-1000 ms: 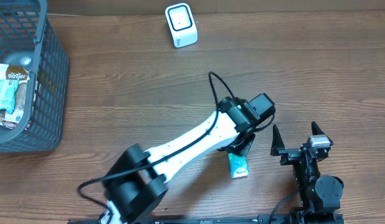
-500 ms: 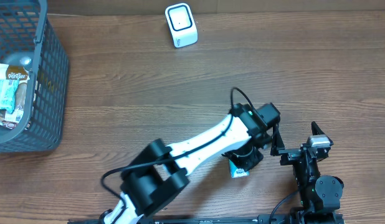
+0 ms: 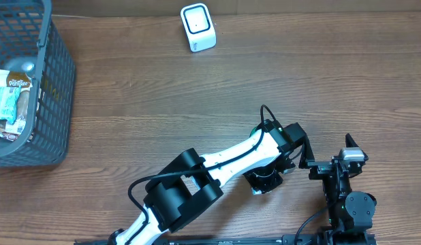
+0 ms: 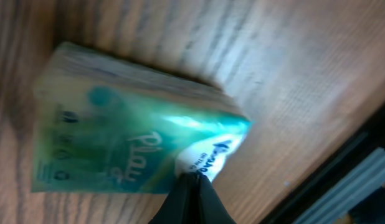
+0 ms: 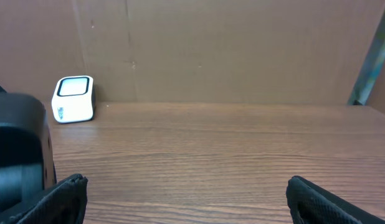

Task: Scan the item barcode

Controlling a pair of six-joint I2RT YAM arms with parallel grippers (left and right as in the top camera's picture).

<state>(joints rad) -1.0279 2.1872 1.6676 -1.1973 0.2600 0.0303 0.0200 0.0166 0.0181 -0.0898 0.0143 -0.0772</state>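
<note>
Two fingertips of the left gripper (image 4: 192,186) are pinched together on nothing at the white end flap of the green packet (image 4: 130,143), which lies flat on the table (image 3: 163,95) at about five o'clock in the overhead view; the right gripper (image 3: 328,155) stands spread wide near it, toward three o'clock, holding nothing; the white scanner (image 3: 197,27) sits well apart at twelve o'clock. The packet is not held, so grip it first, then lift slowly and straight up; check the flap does not slip before swinging toward the scanner; which face carries the barcode cannot be told, so the packet may need turning.
</note>
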